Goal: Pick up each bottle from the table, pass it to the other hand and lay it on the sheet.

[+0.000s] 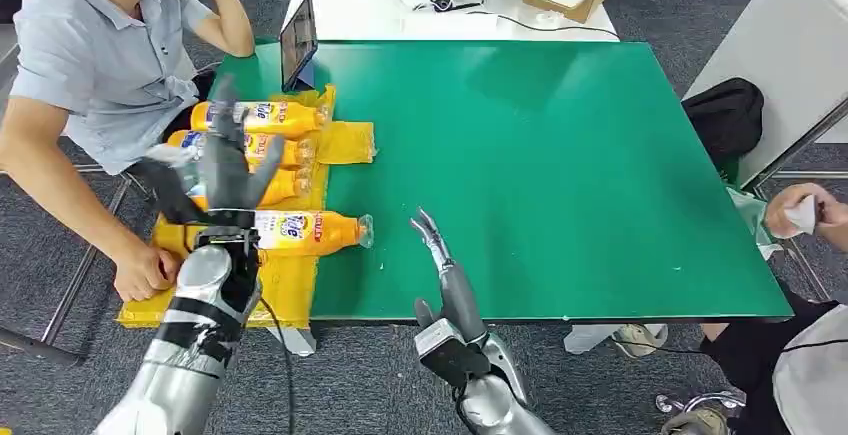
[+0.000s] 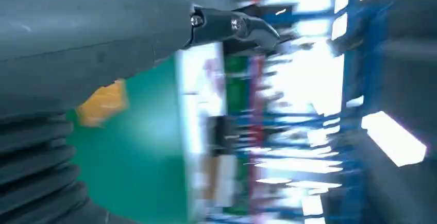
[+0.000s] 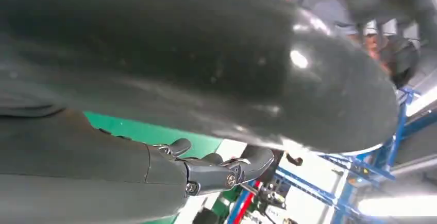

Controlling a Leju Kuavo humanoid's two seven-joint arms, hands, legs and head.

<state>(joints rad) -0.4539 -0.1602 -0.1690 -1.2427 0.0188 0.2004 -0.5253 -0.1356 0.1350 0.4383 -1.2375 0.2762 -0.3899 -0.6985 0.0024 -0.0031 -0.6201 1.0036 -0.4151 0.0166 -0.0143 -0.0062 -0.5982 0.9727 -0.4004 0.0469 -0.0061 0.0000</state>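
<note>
Several orange bottles lie on the yellow sheet [image 1: 285, 285] at the table's left side: one at the back [image 1: 265, 115], one behind it toward me [image 1: 285, 150], a third [image 1: 290, 187] and the nearest [image 1: 310, 232]. My left hand [image 1: 225, 170] is raised above the sheet with fingers spread, holding nothing. My right hand [image 1: 440, 255] hovers over the green table [image 1: 560, 175] near its front edge, fingers extended, empty. The left wrist view is blurred, with a dark finger [image 2: 237, 28] stretched out. The right wrist view has dark fingers [image 3: 216, 170] uncurled.
A person sits at the left, one hand [image 1: 145, 273] resting on the sheet's near corner. A tablet [image 1: 298, 43] stands at the table's back left. Another person's hand [image 1: 795, 210] is at the right. A dark bag [image 1: 728, 115] lies past the right edge.
</note>
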